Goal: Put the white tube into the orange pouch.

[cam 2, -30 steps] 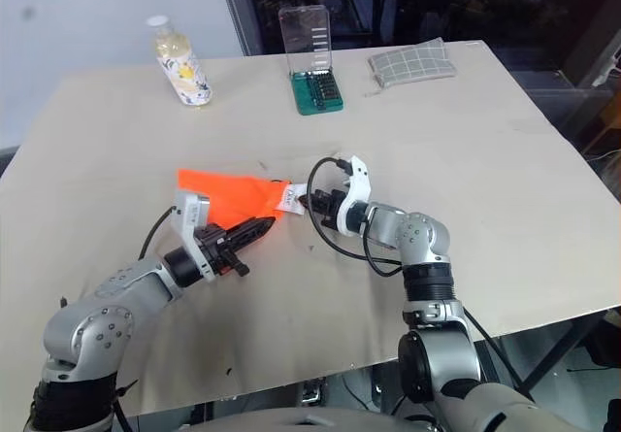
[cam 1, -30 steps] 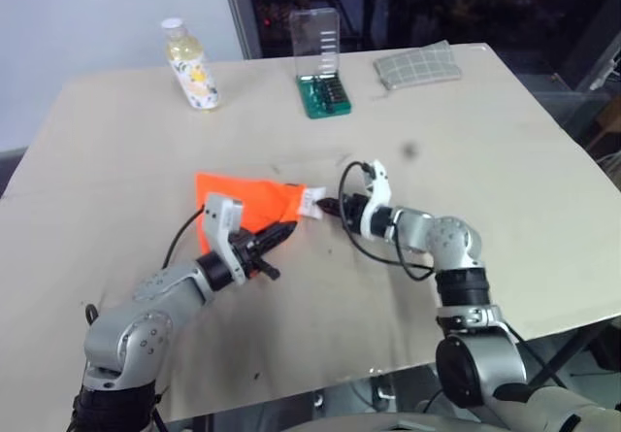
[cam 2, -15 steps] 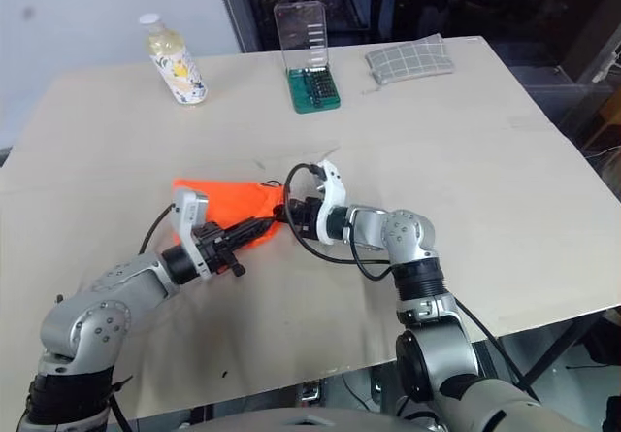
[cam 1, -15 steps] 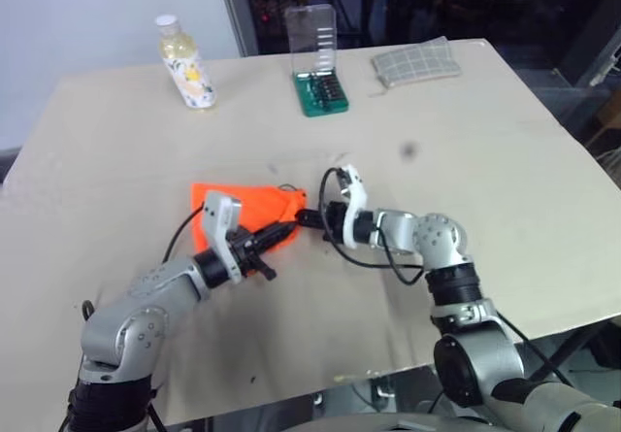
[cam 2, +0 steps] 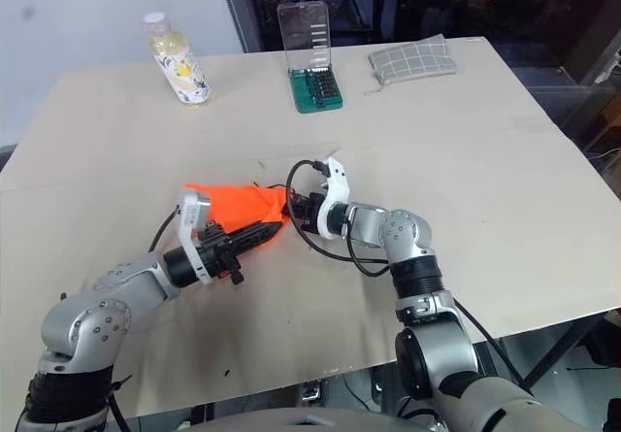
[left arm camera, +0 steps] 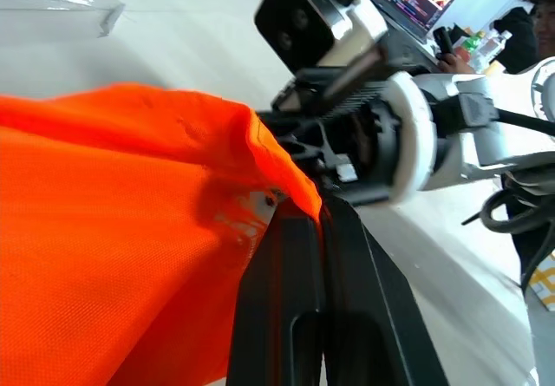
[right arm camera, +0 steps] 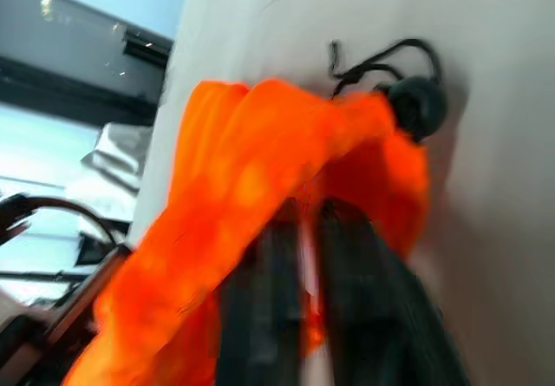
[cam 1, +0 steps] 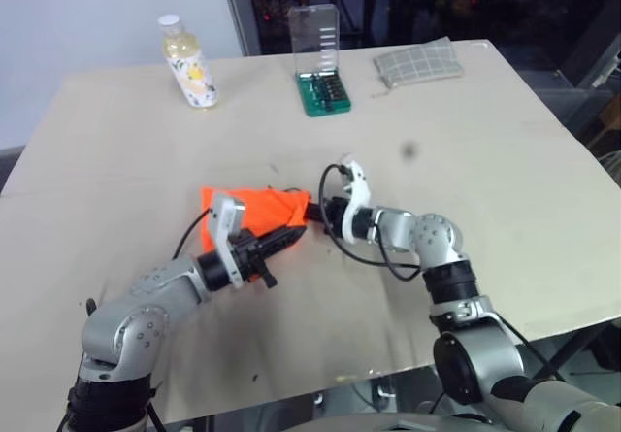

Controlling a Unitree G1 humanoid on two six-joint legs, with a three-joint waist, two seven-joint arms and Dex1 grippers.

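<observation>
Left hand (left arm camera: pixel 299 221) pinches orange pouch (cam 1: pixel 250 209) mouth, fingers together.

Head stereo pair: looked forward and down from above the robot's arms over the whole pale beige desk (cam 1: pixel 505 160), from some way off; the two eyes gave nearly the same picture, slightly offset sideways.
Left wrist camera: sat very close, looking along its own black fingers (left arm camera: pixel 299 308) at the bright orange soft fabric pouch (left arm camera: pixel 104 230), with the other arm's wrist just beyond.
Right wrist camera: equally close, faced that pouch from the opposite side.
Shared part: the pouch at mid-desk appeared in all four.
</observation>
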